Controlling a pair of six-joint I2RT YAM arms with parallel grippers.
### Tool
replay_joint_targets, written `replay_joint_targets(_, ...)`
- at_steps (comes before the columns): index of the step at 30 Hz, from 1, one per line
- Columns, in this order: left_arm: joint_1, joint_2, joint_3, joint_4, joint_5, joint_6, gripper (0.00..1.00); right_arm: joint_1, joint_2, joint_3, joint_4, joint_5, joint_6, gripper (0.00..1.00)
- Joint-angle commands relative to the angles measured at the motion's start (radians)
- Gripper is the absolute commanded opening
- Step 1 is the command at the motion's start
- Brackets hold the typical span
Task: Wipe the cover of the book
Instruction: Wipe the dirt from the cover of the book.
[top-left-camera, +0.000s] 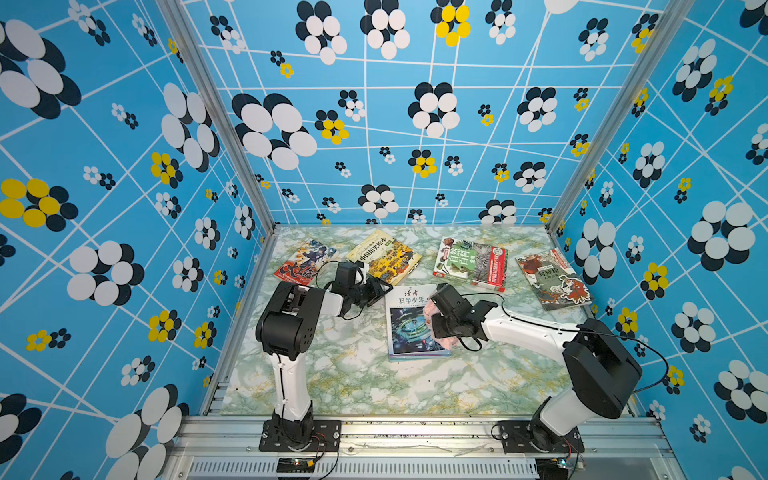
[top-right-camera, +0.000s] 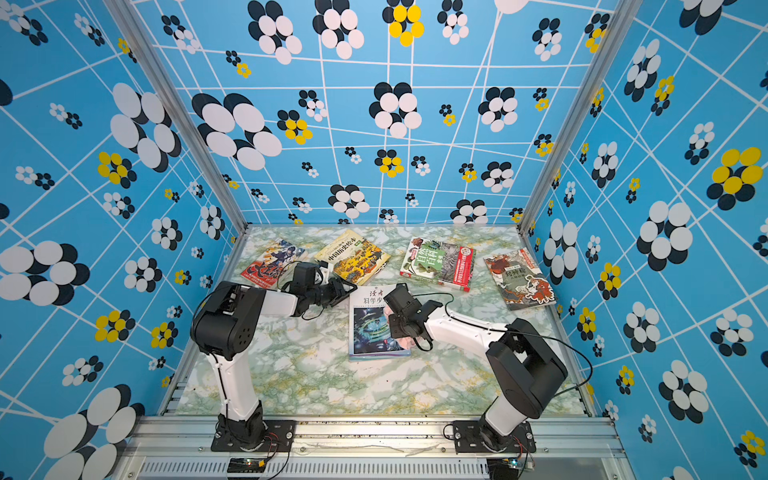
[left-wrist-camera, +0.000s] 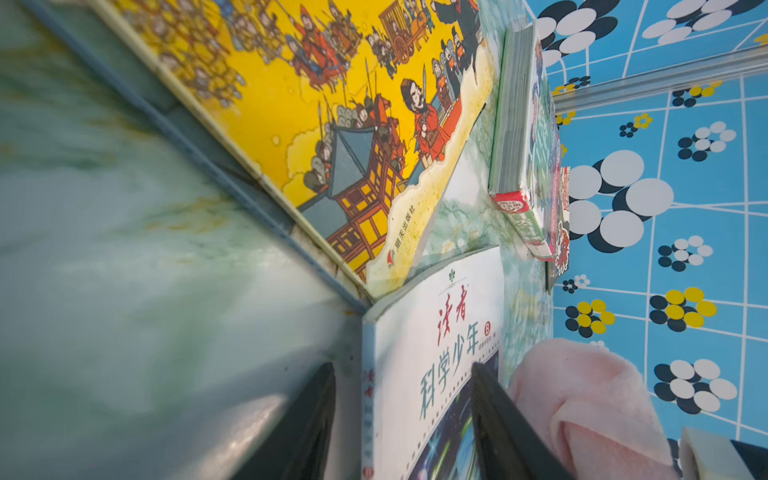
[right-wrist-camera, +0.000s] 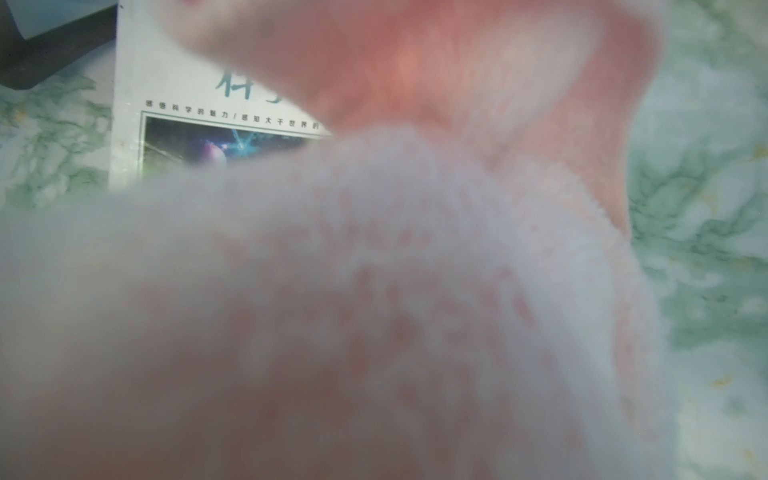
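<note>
Book (top-left-camera: 409, 328): white title band over a dark blue picture; flat, face up, at the middle of the desk (top-left-camera: 353, 374); spine toward 9 o'clock.
Cloth (left-wrist-camera: 582, 395): pink, fluffy, bunched on the 3 o'clock half of the cover, beneath the right wrist.
Right claw (top-left-camera: 438, 326): over the cover, tips buried in the cloth; closed tight on the cloth.
Left claw (left-wrist-camera: 403, 368): at the book's 10 o'clock corner; jaws apart, one finger beside the spine, one over the title; contact with the cover not discernible.
Far row: red book (top-left-camera: 305, 259) at 10 o'clock, yellow book (top-left-camera: 384, 253) at 11, green-and-red book (top-left-camera: 469, 262) at 1, brown book (top-left-camera: 555, 278) at 2; all flat; near corner of the yellow book just beside the central book's far edge.
Desk surface: green-veined marble pattern.
</note>
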Motion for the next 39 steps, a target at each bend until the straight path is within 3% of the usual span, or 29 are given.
replay_joint_targets(1,-0.015,0.038,0.021,0.014,0.037,-0.005,0.44,-0.012,0.033,0.054,0.021,-0.023,-0.042,0.0)
replay_joint_targets(13,-0.053,0.061,0.029,0.041,0.06,-0.011,0.13,-0.018,0.191,0.103,0.096,-0.165,-0.021,0.0)
replay_joint_targets(20,-0.057,0.056,0.008,0.065,0.056,-0.023,0.05,0.155,0.259,0.161,0.128,-0.255,0.0,0.0)
replay_joint_targets(24,-0.057,0.058,0.01,0.063,0.058,-0.024,0.01,0.17,0.2,0.054,0.17,-0.324,0.03,0.0)
replay_joint_targets(27,-0.057,0.058,0.008,0.062,0.062,-0.021,0.0,0.11,0.118,-0.053,0.153,-0.286,0.011,0.0)
replay_joint_targets(33,-0.057,0.058,-0.004,0.068,0.062,-0.023,0.0,-0.176,0.101,-0.126,0.161,-0.254,0.037,0.0)
replay_joint_targets(36,-0.058,0.055,-0.006,0.067,0.064,-0.028,0.0,-0.19,0.187,-0.023,0.172,-0.255,0.02,0.0)
replay_joint_targets(39,-0.061,0.05,-0.001,0.056,0.062,-0.028,0.0,-0.14,0.286,0.107,0.2,-0.3,0.033,0.0)
